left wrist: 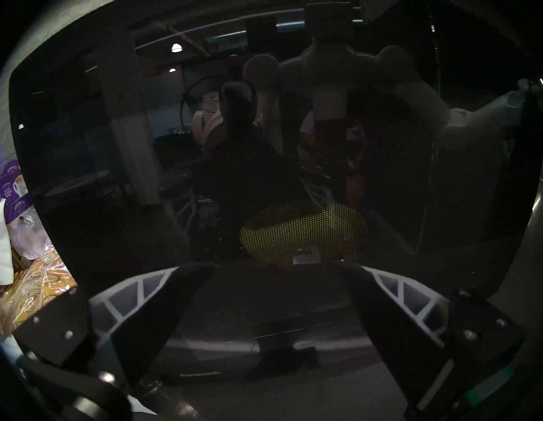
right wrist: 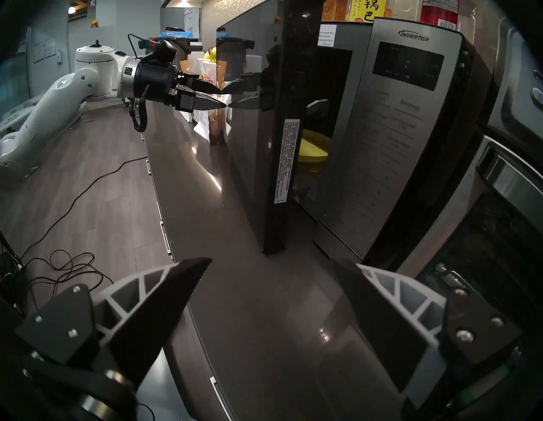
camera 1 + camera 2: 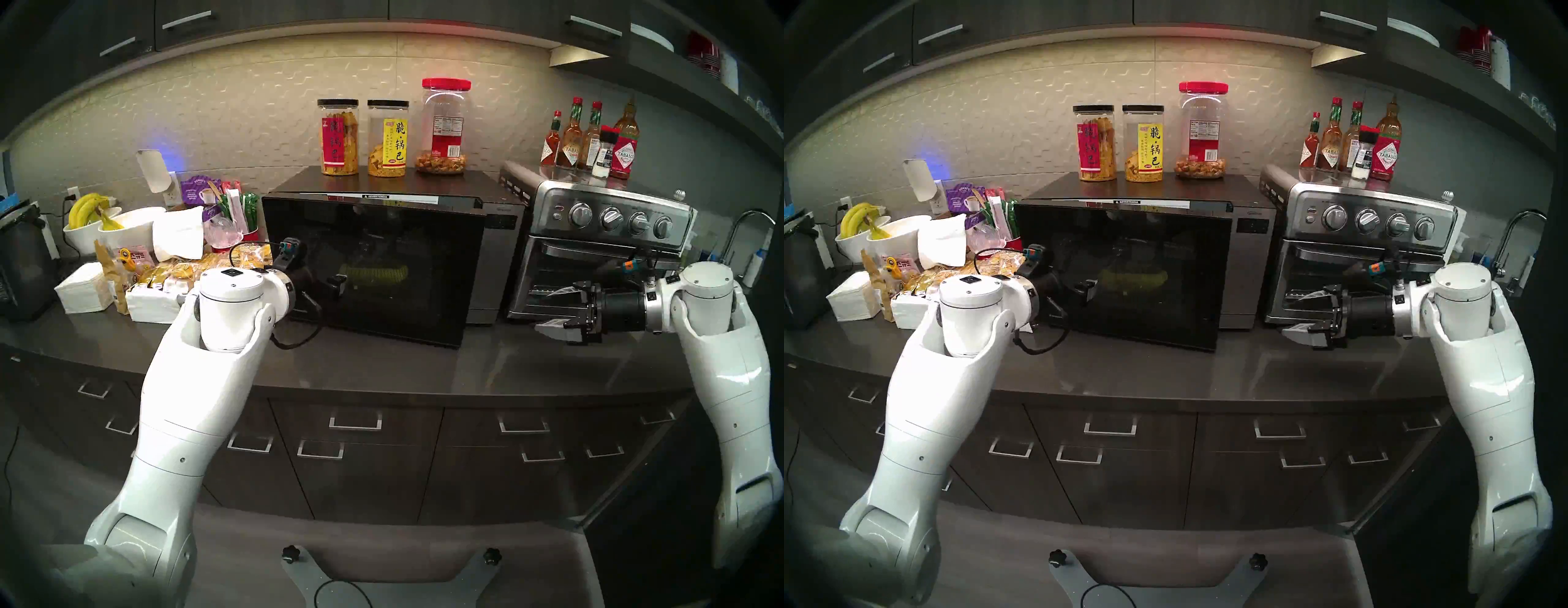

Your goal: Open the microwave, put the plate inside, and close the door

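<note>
Yellow shows dimly through the black glass: the plate sits inside the microwave, on its floor, seen through the mesh from the left wrist and directly through the gap from the right wrist; the door stands ajar, its free right edge swung out from the grey control strip, its hinge side at the left. The left tool has its fingertips at the outer face of the door near the left side, each tip meeting its own reflection in the glass; its jaws are parted and hold nothing. The right tool hovers over the tabletop in front of the toaster oven, well apart from the door edge; its jaws are spread wide and empty.

Three snack jars stand on top of the microwave; sauce bottles stand on the toaster oven, which sits just beside the microwave on the right. Left of the microwave the tabletop is crowded: white bowls with bananas, a stack of napkins, snack packets and sachets, all close behind the left wrist; a black cable loops from that wrist down towards the tabletop beside the door's lower left corner. Between the right tool and the door's open edge the tabletop lies bare.
</note>
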